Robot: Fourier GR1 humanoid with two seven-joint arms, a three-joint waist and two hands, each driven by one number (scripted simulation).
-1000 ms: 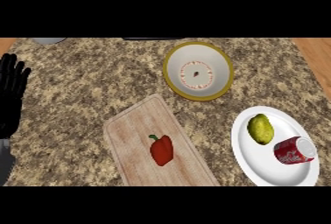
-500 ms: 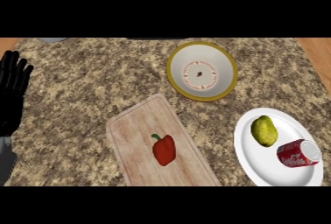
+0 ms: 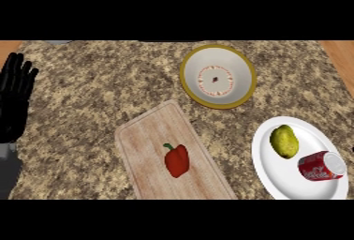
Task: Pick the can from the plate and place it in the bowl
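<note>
Can [image 3: 321, 166]: lying on its side on white plate [image 3: 276, 174], beside lemon [image 3: 284, 141]; not yet picked. Bowl [image 3: 218, 76]: beyond the plate, holding no can. Left robot hand [image 3: 15, 96]: open, resting far left of plate, gripping nothing. Right robot hand: out of view. Whole task outstanding.

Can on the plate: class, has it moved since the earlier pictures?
No. The can lies at the same spot on the white plate, just right of and below the yellow fruit, as before.

left hand [image 3: 17, 96] | black (slim fingers) | grey forearm [image 3: 7, 168]
</note>
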